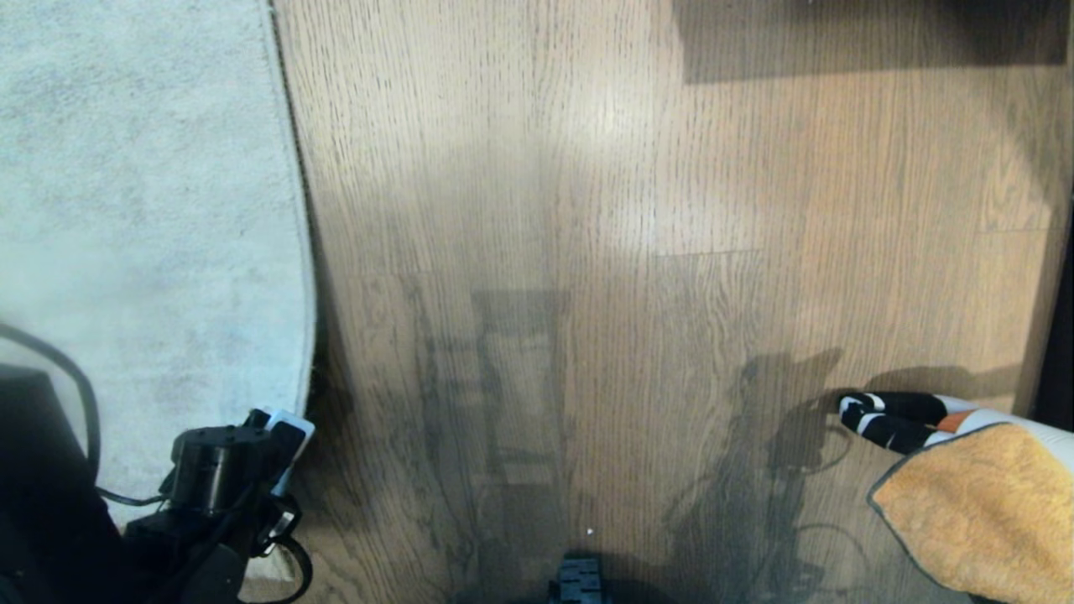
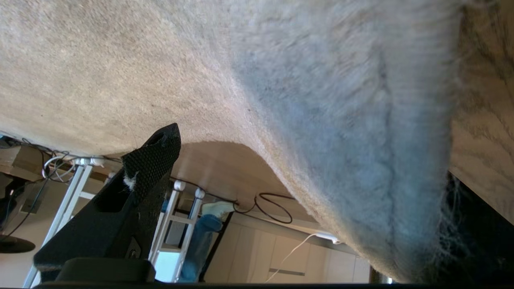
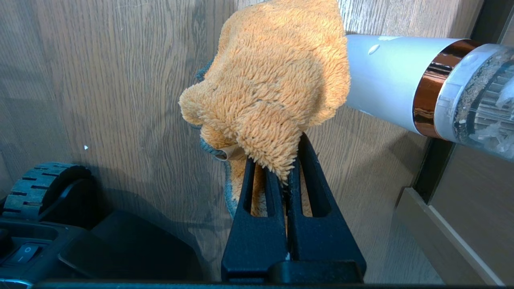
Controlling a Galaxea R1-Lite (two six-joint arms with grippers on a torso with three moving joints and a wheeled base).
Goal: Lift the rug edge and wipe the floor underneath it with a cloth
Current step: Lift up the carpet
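The pale grey-beige rug [image 1: 143, 218] covers the left of the head view. Its rug edge [image 1: 304, 252] curves down to my left gripper [image 1: 281, 440] at the lower left. In the left wrist view the rug's pile [image 2: 321, 100] bulges close in front, one black finger [image 2: 152, 160] stands wide of it, and the other finger is hidden. The brown wood floor [image 1: 629, 252] fills the middle. At the lower right hangs the mustard-orange cloth [image 1: 982, 503]. My right gripper [image 3: 281, 160] is shut on the fluffy cloth [image 3: 273, 80] well above the floor.
A white handheld vacuum [image 1: 898, 415] with a striped nozzle is beside the cloth. My base [image 1: 579, 583] shows at the bottom middle. Past the rug, a person's leg [image 2: 200, 237], a white frame [image 2: 176, 216] and loose cables [image 2: 273, 208] are in view.
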